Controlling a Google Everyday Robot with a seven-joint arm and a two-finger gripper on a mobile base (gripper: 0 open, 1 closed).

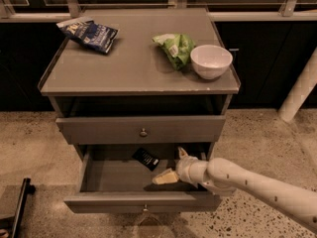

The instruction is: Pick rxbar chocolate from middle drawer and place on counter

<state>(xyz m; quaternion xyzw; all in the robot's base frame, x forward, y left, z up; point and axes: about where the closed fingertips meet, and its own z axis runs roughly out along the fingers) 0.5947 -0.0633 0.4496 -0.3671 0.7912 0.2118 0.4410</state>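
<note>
The middle drawer (114,175) is pulled open below the closed grey drawer front (142,129). The rxbar chocolate (145,158), a small black wrapper with white print, lies on the drawer floor near the back, midway between left and right. My gripper (173,164) reaches into the drawer from the right, just right of the bar and apart from it. Its two pale fingers are spread open and hold nothing. The counter (129,63) is the grey top of the cabinet.
On the counter lie a blue crinkled bag (89,33) at the back left, a green crinkled bag (174,48) and a white bowl (211,61) at the right. A white post (299,90) stands at the far right. A dark object (17,207) is on the floor at the left.
</note>
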